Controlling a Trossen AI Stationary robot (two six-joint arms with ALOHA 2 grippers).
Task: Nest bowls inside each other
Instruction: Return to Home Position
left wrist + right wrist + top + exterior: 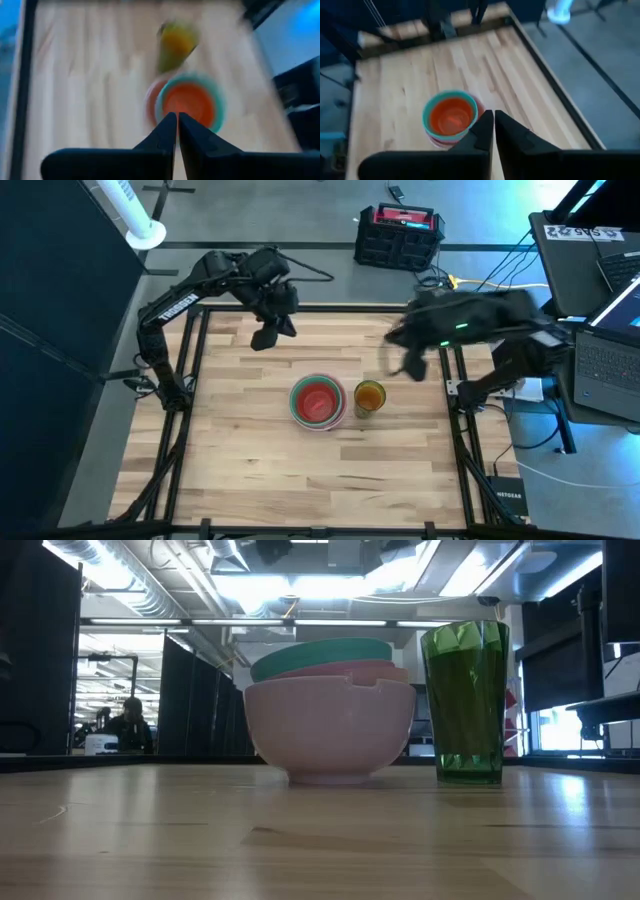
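The bowls stand nested in one stack [318,401] at the table's middle. A red bowl [449,116] lies innermost, inside a teal one [320,655]. Under that come a pink one and a pale pink outer bowl [330,730], whose base rests on the wood. My left gripper [268,335] hangs shut above the table's far left part, away from the stack. My right gripper [410,365] hangs shut above the far right part, right of the stack. In each wrist view the shut fingertips [177,120] [493,117] are empty, with the stack [187,102] beyond them.
A tall green cup [369,397] [465,705] with something orange inside stands upright just right of the stack. Bare wood lies all around the two. Dark frame rails edge the table [200,480]. A person shows far off in the room [128,725].
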